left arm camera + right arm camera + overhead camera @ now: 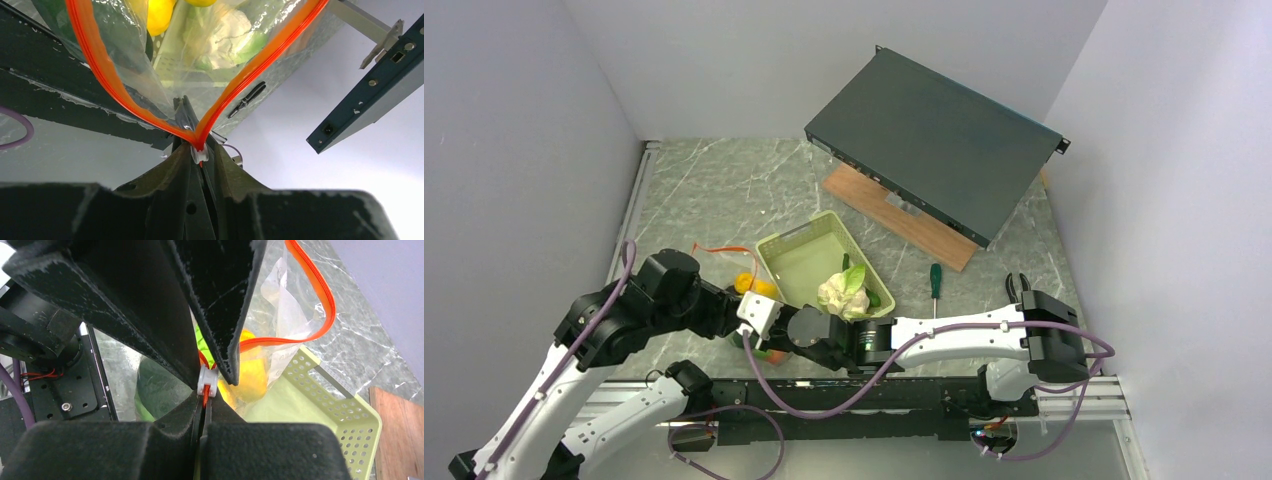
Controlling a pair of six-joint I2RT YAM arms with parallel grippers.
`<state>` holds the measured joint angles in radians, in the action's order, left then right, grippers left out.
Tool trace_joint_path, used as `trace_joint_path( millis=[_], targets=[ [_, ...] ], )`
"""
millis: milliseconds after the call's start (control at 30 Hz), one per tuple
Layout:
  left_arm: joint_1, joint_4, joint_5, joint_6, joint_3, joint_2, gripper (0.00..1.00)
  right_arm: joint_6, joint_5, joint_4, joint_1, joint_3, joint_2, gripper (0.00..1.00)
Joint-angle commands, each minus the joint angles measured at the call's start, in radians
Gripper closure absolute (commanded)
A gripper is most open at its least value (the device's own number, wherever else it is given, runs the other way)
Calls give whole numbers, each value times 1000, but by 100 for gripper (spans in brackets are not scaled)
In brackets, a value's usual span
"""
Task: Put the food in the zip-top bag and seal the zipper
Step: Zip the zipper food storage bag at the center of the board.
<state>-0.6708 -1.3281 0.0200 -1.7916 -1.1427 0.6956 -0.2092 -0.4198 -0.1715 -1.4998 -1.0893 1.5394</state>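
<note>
Bag (pixel 115 45) hangs between the two arms at the basket's (pixel 799 240) 8 o'clock. Its mouth gapes and the zipper (pixel 95 55) is spread in a wide V. Left gripper (pixel 200 150) is closing on the zipper's end, right at the white slider (pixel 200 154). Right gripper (pixel 204 407) is clamped narrow on that same end from the other side, with the orange strip showing in its seam. Yellow piece (pixel 250 377) is inside the bag. Cauliflower (pixel 844 290) sits in the basket's 5 o'clock corner with a green bit (pixel 874 298) just beside it at 3 o'clock, so loading looks unfinished to me.

The step looks like holding the slider end, ready to seal. To do it well, one gripper anchors the end while the other draws the slider along. Keep the strip taut and straight with both tracks together, or the floppy film may snag in the slider. If food goes in first, only one gripper should let go. The mouth must stay up, or the yellow piece could roll out.
</note>
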Motion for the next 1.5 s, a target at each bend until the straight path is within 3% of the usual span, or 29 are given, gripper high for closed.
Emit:
trace_joint_path(
  millis=[0, 233, 467, 733, 967, 1100, 1200, 1267, 1367, 1467],
  targets=[
    [-1, 3, 14, 2, 11, -2, 72, 6, -2, -17, -6, -56, 12, 100],
    [-1, -2, 17, 5, 15, 1, 73, 2, -10, -19, -9, -56, 10, 100],
    [-1, -50, -62, 16, -31, -3, 100, 10, -17, -77, -14, -10, -4, 100],
    [1, -142, -254, 91, -157, 69, 100, 23, 15, -219, -24, 101, -59, 100],
    [2, -159, -314, 100, -155, 55, 100, 78, -13, -286, -23, 212, -135, 100],
    [2, -114, -282, 97, -117, 33, 100, 107, 23, -223, -22, 191, -138, 100],
    [1, -91, -251, 102, -102, 28, 100, 144, 66, -62, -21, 90, -111, 100],
    [1, -86, -233, 103, -101, 30, 100, 168, 78, 29, -21, 39, -95, 88],
    [1, -81, -212, 104, -94, 31, 100, 195, 65, 80, -19, 12, -99, 57],
    [1, -69, -201, 100, -79, 26, 100, 187, 49, 132, -19, -23, -93, 53]
  ],
)
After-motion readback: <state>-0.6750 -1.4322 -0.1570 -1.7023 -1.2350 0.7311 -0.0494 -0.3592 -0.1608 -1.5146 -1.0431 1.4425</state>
